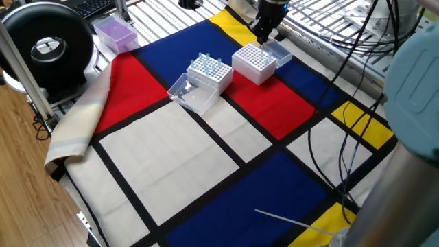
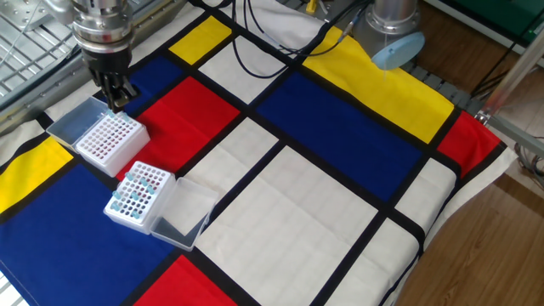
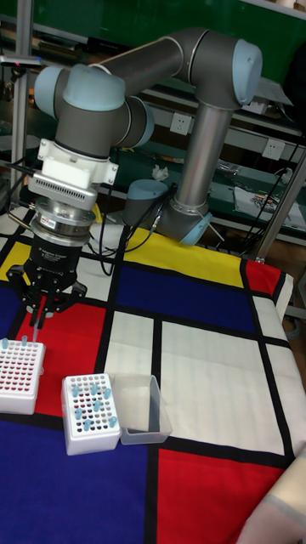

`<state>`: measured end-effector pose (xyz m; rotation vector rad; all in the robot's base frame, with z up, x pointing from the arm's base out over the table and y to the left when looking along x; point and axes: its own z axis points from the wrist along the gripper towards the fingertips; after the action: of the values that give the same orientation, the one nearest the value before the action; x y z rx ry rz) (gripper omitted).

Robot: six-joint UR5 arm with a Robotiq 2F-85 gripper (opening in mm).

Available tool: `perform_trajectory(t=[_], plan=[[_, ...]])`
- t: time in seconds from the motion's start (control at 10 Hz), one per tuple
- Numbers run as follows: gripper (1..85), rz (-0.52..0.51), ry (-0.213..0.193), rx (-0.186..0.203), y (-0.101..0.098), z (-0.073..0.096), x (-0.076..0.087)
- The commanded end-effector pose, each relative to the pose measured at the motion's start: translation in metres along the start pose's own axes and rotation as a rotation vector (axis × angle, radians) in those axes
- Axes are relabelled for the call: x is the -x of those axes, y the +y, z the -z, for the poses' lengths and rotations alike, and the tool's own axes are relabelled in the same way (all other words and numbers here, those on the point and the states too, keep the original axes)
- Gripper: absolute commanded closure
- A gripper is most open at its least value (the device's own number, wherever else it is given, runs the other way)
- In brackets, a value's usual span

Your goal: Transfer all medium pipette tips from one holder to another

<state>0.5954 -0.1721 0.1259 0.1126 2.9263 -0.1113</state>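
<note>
The pincer (image 3: pixel 39 325), upper left of the tall view, is clenched on one blue tip (image 3: pixel 40 337) above the receiving box (image 3: pixel 19 375). Lower vertically, aligning with an empty hole. Remaining tips (image 3: pixel 88 399) stand in the neighbouring box (image 3: pixel 92 416).

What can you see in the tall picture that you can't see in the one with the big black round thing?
Only the tall fixed view shows the whole grey robot arm bending down from its base, and the green wall behind it.

Only the fixed view with the black round thing shows that device, a purple box and a keyboard at the table's edge.

Both show the gripper above one white tip box, the second white box holding pale-blue pipette tips, its clear lid, and the coloured cloth.
</note>
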Motion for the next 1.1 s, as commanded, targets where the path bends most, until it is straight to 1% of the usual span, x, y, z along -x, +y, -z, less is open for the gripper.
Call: perform_trajectory(t=[0.0,0.1,0.2,0.6,1.0], plan=[[84.0,-0.015,-0.013,0.012,0.003,-0.001,-0.002],[84.0,-0.016,-0.01,0.009,0.003,-0.001,-0.004],[84.0,-0.014,0.002,0.006,0.002,-0.001,-0.008],[84.0,-0.012,0.006,0.015,0.001,-0.003,-0.013],[84.0,-0.009,0.008,0.018,0.002,-0.005,-0.015]])
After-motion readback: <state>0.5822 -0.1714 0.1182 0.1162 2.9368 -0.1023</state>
